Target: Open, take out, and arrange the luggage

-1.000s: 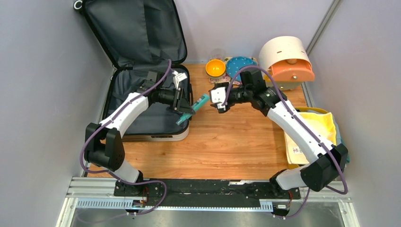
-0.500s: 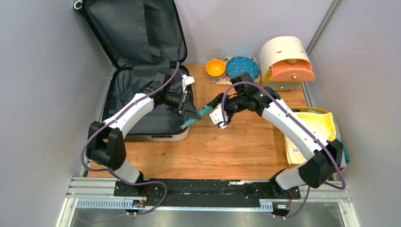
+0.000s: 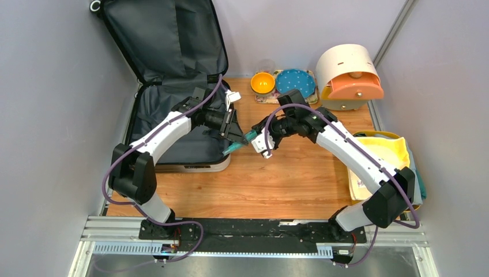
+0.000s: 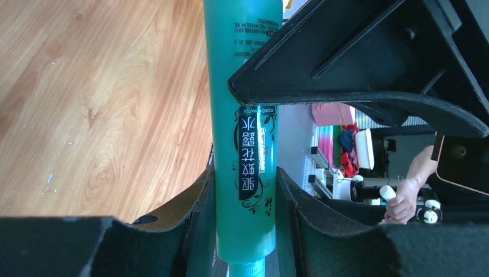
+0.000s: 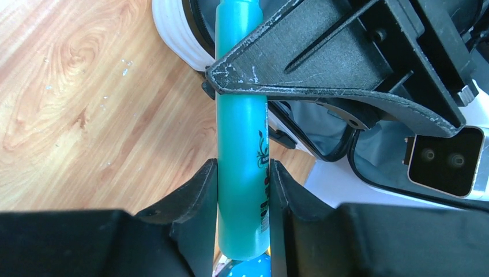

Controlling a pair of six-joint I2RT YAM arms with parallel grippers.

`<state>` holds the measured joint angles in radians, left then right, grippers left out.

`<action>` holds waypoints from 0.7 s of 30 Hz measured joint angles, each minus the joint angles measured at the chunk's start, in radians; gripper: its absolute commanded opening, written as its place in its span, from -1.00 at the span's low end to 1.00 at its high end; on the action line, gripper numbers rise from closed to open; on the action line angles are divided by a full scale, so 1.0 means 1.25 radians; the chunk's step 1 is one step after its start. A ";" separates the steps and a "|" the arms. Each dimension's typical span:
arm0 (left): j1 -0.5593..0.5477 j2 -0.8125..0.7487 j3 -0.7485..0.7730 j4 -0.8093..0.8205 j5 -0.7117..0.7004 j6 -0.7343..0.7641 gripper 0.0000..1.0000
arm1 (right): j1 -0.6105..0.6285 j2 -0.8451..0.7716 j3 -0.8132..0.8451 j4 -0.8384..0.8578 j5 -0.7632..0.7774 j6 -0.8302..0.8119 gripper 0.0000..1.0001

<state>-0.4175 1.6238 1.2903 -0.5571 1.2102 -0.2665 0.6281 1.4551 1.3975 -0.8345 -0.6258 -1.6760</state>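
Table (image 3: 277,179); open luggage (image 3: 161,40); teal tube (image 3: 229,149) outside.

The left arm (image 3: 155,135) and right arm (image 3: 357,153) are both showing smooth white shells between chunky black joints, purple cables (image 3: 105,187) are looping loosely along them, and the black wedge-shaped fingers (image 5: 346,57) are carrying matte, felt-like faces, one edge flecked with white scuffs.

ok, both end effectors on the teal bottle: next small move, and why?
Probably open the left end effector. Each wrist view shows fingers flanking and touching the teal bottle, held in the air beside the open luggage, so the right end effector seems to have it.
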 measured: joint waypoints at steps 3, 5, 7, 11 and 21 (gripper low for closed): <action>0.004 0.001 0.004 0.001 -0.002 0.002 0.05 | 0.002 -0.001 -0.002 0.012 0.021 0.019 -1.00; 0.007 0.001 0.006 0.008 -0.003 0.003 0.24 | -0.001 -0.003 -0.005 0.021 0.027 0.031 -1.00; 0.022 0.001 0.008 0.018 -0.004 0.002 0.41 | -0.017 -0.012 -0.009 0.029 0.047 0.049 -1.00; 0.099 0.000 0.009 0.090 -0.015 -0.041 0.58 | -0.098 -0.050 -0.030 0.032 0.082 0.065 -1.00; 0.281 -0.021 0.000 0.328 -0.063 -0.183 0.64 | -0.477 -0.034 0.091 0.009 0.158 0.085 -1.00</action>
<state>-0.0658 1.5978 1.2900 -0.1467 1.1316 -0.4953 0.0315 1.4120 1.5112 -0.8238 -0.4286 -1.5696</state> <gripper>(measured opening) 0.815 0.335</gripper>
